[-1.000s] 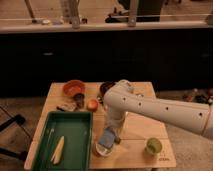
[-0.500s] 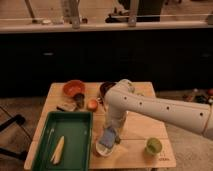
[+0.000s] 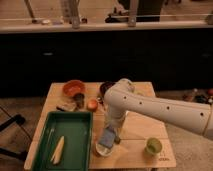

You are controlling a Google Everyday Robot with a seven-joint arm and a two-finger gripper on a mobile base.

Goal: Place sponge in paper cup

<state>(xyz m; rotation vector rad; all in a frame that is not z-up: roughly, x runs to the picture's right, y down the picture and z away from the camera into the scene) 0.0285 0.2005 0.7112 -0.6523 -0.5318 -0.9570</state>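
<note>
1. The gripper [image 3: 113, 129] hangs at the arm's lower end, directly above the cup [image 3: 99, 150].
2. The sponge [image 3: 108, 137] sits tilted just beneath the gripper and seems to touch it, with its lower end inside the cup's rim.
3. I cannot tell whether the gripper clasps the sponge or is clear of it.
4. Compared with half a second ago, gripper, sponge and cup look almost unmoved.

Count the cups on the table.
2. The white paper cup sits at the front edge, beneath the pincer and sponge; the light-green cup stands front right. The arm may hide more.
</note>
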